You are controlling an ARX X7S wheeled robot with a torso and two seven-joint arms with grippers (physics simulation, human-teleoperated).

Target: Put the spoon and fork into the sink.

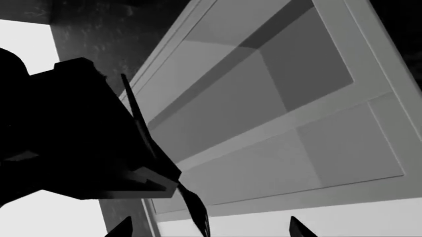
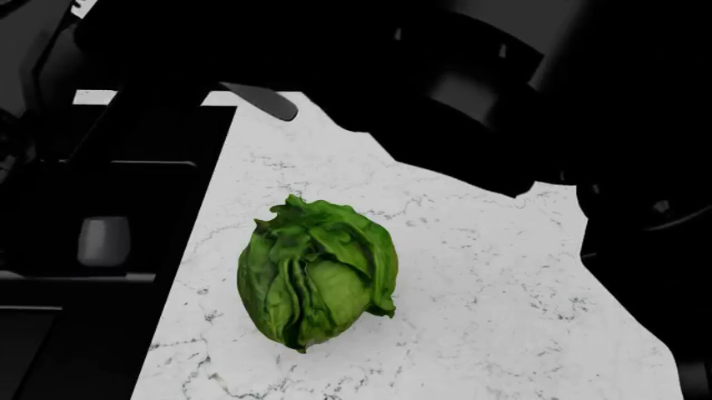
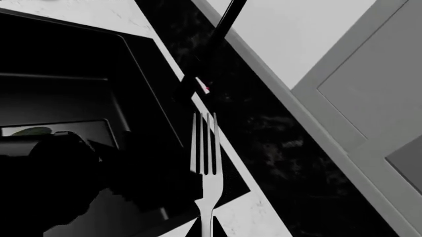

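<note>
White marble surface [image 2: 468, 275] fills most of the head view, with the black sink [image 2: 112, 200] set into it at the view's left. Dark robot arm links cross the top and right of that view. A green lettuce [image 2: 317, 271] lies on the bare marble, near the sink's edge but apart from it. White panelled cabinet doors [image 1: 277, 108] show behind in both wrist views.

Right gripper [image 3: 207, 229]: its jaws are closed on the fork [image 3: 204, 148], held by the handle, the four tines pointing away from the camera over the sink's corner and rim [image 3: 151, 59]. The black faucet [image 3: 221, 34] rises beyond the tines.

Left gripper [image 1: 204, 229]: only the fingertips show at the frame edge. They are open and empty; beyond them shows the fork's handle end, the fork running up past the right gripper beside it. In the head view the fork's handle end projects from under the arm, above the sink's far edge.
</note>
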